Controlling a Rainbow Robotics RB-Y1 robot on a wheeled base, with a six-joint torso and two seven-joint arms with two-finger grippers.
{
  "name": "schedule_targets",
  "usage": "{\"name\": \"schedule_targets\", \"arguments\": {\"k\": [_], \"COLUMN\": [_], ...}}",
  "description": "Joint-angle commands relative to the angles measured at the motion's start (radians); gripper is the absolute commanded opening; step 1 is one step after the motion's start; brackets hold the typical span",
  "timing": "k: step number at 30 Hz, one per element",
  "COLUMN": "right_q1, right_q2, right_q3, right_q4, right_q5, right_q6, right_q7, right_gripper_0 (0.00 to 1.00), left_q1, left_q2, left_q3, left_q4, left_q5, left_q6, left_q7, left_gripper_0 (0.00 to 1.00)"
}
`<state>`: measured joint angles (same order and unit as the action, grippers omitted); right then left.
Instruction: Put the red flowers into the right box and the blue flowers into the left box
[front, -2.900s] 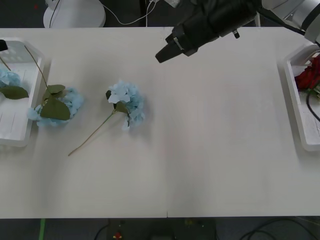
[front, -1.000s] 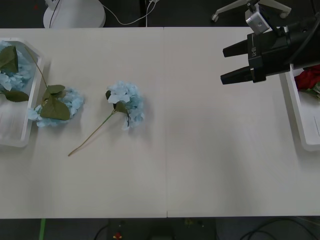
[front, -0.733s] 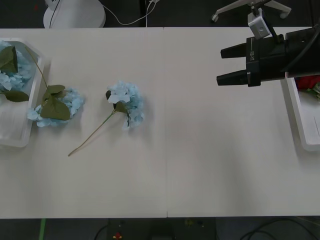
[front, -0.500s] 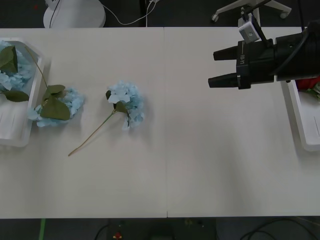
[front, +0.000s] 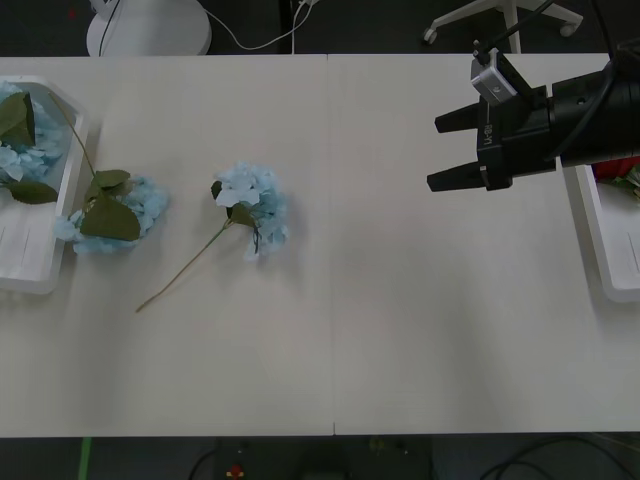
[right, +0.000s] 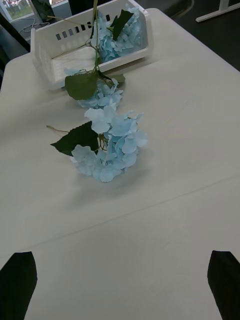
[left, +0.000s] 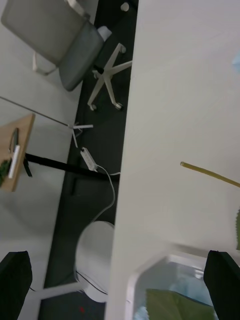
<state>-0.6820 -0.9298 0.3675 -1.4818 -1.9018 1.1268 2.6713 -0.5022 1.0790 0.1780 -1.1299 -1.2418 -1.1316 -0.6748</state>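
One blue flower (front: 252, 208) lies on the table left of centre, its stem running toward the front left. A second (front: 112, 210) rests beside the left box (front: 38, 281), its stem leaning over the rim. More blue flowers (front: 18, 140) lie inside that box. My right gripper (front: 447, 150) hangs open and empty over the table's right part, pointing left, far from the flowers. From its wrist I see the near blue flower (right: 111, 146), the second one (right: 98, 93) and the left box (right: 54, 46). Red flowers (front: 628, 168) peek out of the right box (front: 598, 243). My left gripper (left: 120, 287) is open above the left box's corner (left: 150, 262).
The second flower's stem end (left: 205, 172) sticks up in the air near the left box. Beyond the table's far edge stand an office chair (left: 67, 42) and a round white base (front: 148, 25). Cables trail on the dark floor.
My right gripper swung from the back centre to the right side, then drifted a little left. A blue flower with a leaf now lies in the left box, and the left arm has withdrawn.
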Motion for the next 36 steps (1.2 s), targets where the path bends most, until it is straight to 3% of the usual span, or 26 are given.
{"name": "schedule_targets", "arguments": {"k": [1, 13, 25, 36], "right_q1": [-0.028, -0.028, -0.028, -0.028], "right_q2": [0.006, 0.013, 0.013, 0.013], "right_q3": [-0.027, -0.027, -0.027, -0.027], "right_q4": [-0.029, -0.029, -0.029, -0.029], "right_q5": [0.006, 0.0, 0.0, 0.0], "right_q6": [0.008, 0.007, 0.007, 0.007], "right_q7": [0.034, 0.034, 0.034, 0.034], "right_gripper_0": [0.99, 0.99, 1.0, 0.99], "left_q1": [0.025, 0.04, 0.217, 0.344], "left_q2": [-0.024, -0.022, 0.012, -0.065], "left_q3": [0.017, 0.06, 0.163, 0.153], "left_q4": [-0.024, -0.044, -0.123, -0.248], "left_q5": [0.074, 0.17, 0.243, 0.249], "left_q6": [-0.01, -0.073, -0.105, 0.076], "left_q7": [-0.345, -1.102, -1.594, -2.028], "left_gripper_0": [1.0, 1.0, 1.0, 1.0]}}
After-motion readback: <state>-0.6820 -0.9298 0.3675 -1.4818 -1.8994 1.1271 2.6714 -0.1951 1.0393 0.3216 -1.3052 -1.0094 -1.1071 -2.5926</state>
